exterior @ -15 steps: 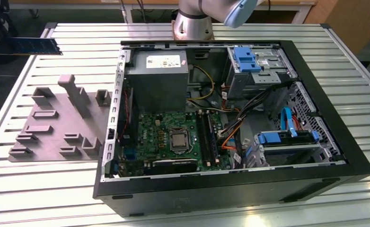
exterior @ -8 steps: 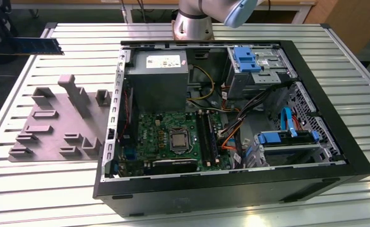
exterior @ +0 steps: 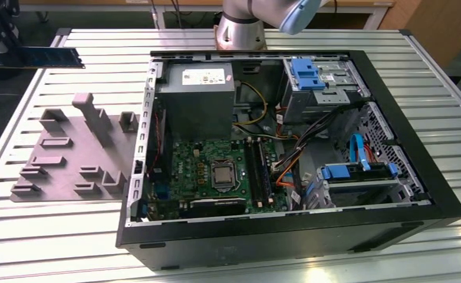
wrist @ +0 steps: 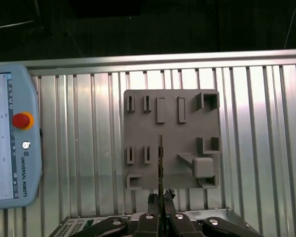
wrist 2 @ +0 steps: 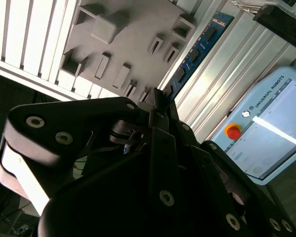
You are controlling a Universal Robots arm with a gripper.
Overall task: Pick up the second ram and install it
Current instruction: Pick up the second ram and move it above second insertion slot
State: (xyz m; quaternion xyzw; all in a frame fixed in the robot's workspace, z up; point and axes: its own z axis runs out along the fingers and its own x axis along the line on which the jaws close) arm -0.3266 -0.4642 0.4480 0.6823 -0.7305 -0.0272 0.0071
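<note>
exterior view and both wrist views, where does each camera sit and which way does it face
Exterior view: off the arm, looking down on the computer case and grey fixture; the arm base shows.
First wrist view: on the wrist, looking down past the end effector at the grey fixture; second ram edge-on.
Second wrist view: on the wrist, looking obliquely along the end effector and second ram.
Both wrist views share the grey fixture, second ram and teach pendant.

Worktop (exterior: pixel 49 242) is ribbed bare metal, pretty shiny. The grey holder block (exterior: pixel 65 159) on it looks like matt plastic. PC case (exterior: pixel 293 239) is matt black, its drive brackets (exterior: pixel 308 73) smooth blue plastic. The second ram (exterior: pixel 49 58), upper left, is a dull dark board; the tool (wrist: pixel 160 200) is matt black too.
</note>
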